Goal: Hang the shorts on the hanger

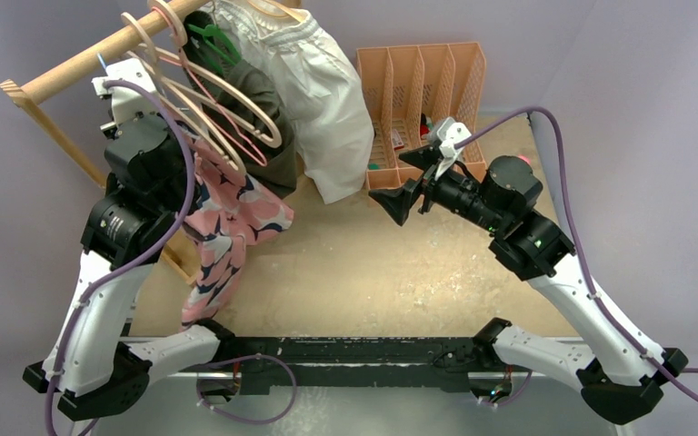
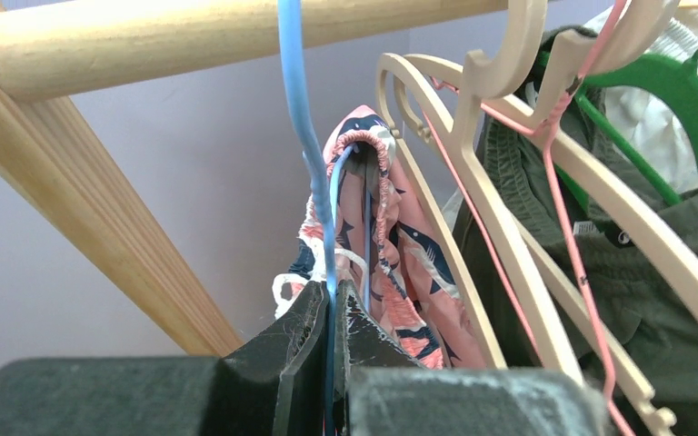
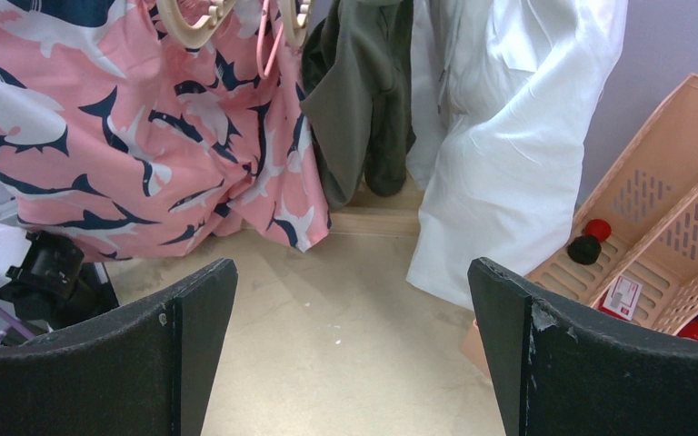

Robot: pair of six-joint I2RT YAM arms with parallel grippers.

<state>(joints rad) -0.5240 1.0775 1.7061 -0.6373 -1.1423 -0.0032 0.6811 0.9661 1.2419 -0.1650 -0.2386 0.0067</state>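
Under wooden rail (image 2: 191,36), left gripper (image 2: 331,304) pinches hanger (image 2: 294,91).

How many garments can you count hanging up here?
3: the pink shark shorts on the left of the top view, the olive garment beside them, the white garment rightmost. More may be hidden behind.

Seen on my overhead feed: the left arm (image 1: 100,304) and right arm (image 1: 586,304), with white shells on the long links, black housings at the joints and black elbows near the frame's bottom corners. A purple cable (image 1: 532,110) runs along each. A green light (image 1: 538,243) glows on the right arm's black joint, right of centre. My wrist feeds show the left gripper (image 2: 329,313) and right gripper (image 3: 353,350): matte black wedge fingers (image 3: 618,363), edges scuffed pale, with a small screw (image 3: 162,318) at lower left.
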